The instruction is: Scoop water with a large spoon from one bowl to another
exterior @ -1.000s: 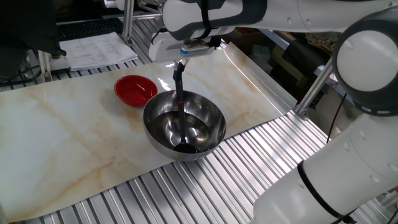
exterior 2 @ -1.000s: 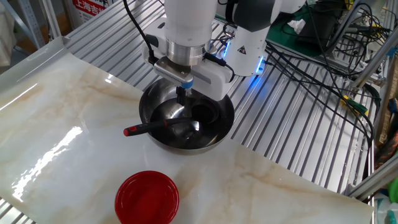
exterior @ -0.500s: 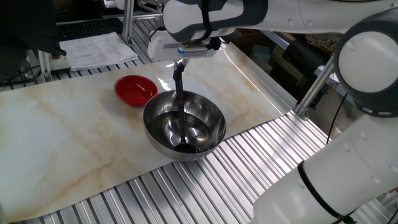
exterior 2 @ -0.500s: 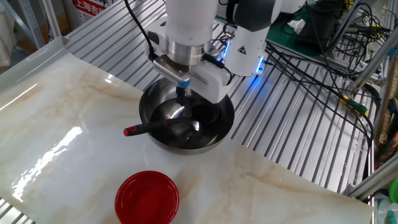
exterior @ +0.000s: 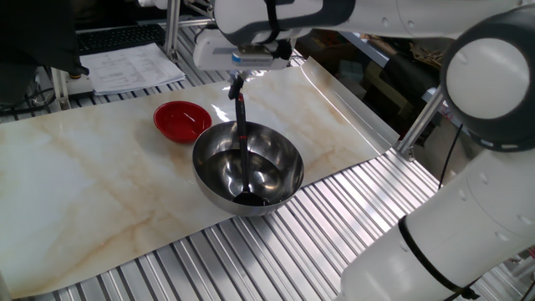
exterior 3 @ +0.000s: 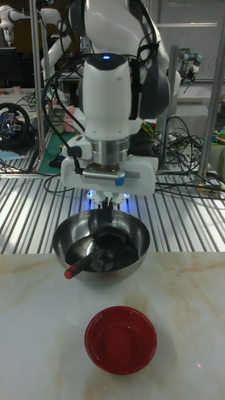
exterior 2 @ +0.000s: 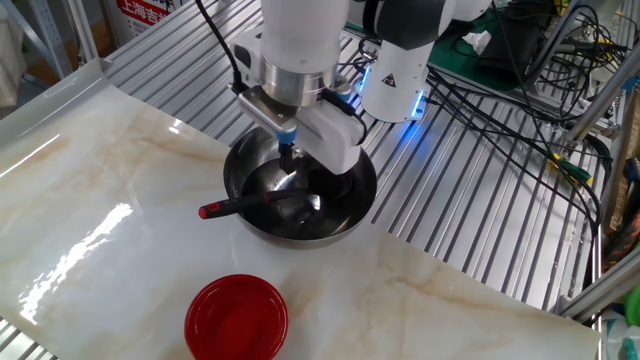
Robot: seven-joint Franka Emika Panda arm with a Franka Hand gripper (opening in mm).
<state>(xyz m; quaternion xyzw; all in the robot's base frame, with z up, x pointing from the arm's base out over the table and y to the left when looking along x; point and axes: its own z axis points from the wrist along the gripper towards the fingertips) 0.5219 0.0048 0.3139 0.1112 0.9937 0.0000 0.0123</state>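
The large steel bowl (exterior: 272, 159) (exterior 2: 352, 190) (exterior 3: 137, 234) stands at the marble sheet's edge. The black ladle (exterior 2: 262, 204) (exterior 3: 94, 253) lies in it, scoop down in the bowl. Its red-marked handle end (exterior 2: 206, 211) pokes out over the rim. Water shows only as shine inside the steel bowl. My gripper (exterior: 240, 117) (exterior 2: 289, 158) (exterior 3: 108, 219) hangs over the steel bowl with its fingers together. It holds nothing and is apart from the ladle's handle. The small red bowl (exterior: 182, 119) (exterior 2: 236, 318) (exterior 3: 120, 339) sits on the marble beside the steel one.
The marble sheet (exterior: 100, 184) lies on a slatted metal table (exterior 2: 470, 220). Papers (exterior: 134, 67) lie at the back left. The robot's base with a blue light (exterior 2: 395, 85) and loose cables (exterior 2: 520, 60) stand behind the steel bowl.
The hand has turned a little over the steel bowl, while its fingertips have stayed about where they were. The ladle and both bowls have not moved.
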